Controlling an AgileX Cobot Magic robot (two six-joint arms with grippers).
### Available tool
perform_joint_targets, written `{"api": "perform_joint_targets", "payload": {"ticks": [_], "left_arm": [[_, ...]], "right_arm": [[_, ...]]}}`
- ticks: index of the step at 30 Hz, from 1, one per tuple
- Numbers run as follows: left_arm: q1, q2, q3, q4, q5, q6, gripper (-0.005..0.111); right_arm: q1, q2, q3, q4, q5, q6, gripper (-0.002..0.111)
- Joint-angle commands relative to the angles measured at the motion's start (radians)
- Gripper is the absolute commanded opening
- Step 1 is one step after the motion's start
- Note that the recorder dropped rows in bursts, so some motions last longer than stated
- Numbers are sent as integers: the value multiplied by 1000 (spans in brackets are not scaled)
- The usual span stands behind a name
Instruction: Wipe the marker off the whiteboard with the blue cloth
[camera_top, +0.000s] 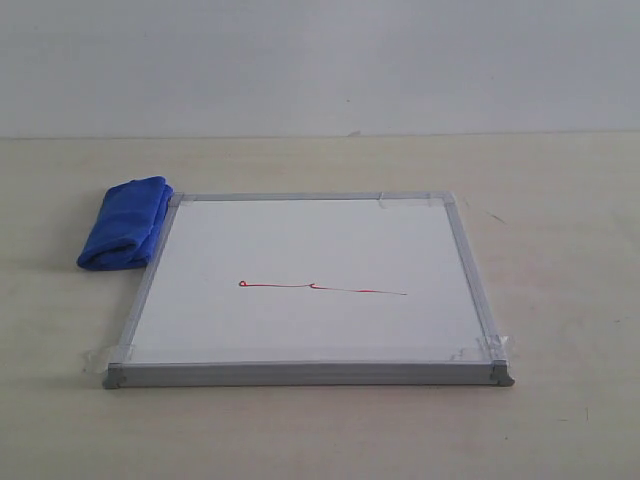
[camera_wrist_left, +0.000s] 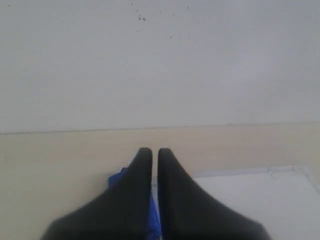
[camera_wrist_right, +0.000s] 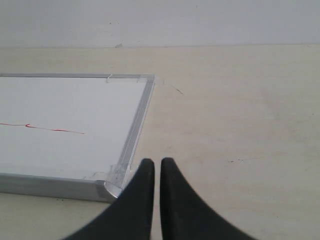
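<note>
Red marker line (camera_top: 320, 288): thin, tiny loop at left end, runs across mid of whiteboard (camera_top: 300, 230). Board lies flat, silver frame, taped corners. Blue cloth (camera_top: 125, 222): folded bundle just beside board's far-left corner. Beige table (camera_top: 560, 300), plain white wall (camera_top: 320, 60) behind. Left gripper (camera_wrist_left: 155, 151) & right gripper (camera_wrist_right: 157, 161): tips pressed nearly together, thin slit betw them. Left wrist view: cloth mostly hidden behind fingers. Right wrist view: board cut off at pic edge.
</note>
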Motion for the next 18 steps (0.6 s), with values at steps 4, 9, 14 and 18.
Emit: {"api": "perform_joint_targets", "payload": {"ticks": [4, 9, 14, 18], "left_arm": [[2, 475, -306, 11, 209, 330, 4], [2, 620, -342, -80, 150, 330, 4], [2, 752, -342, -75, 115, 237, 12], [2, 877, -342, -78, 68, 228, 72]], "right_arm": [[-1, -5, -1, -5, -5, -4, 1], [-1, -5, -1, -5, -5, -4, 1], [-1, -5, -1, -5, -5, -4, 1], [-1, -5, -1, -5, -5, -4, 1]]}}
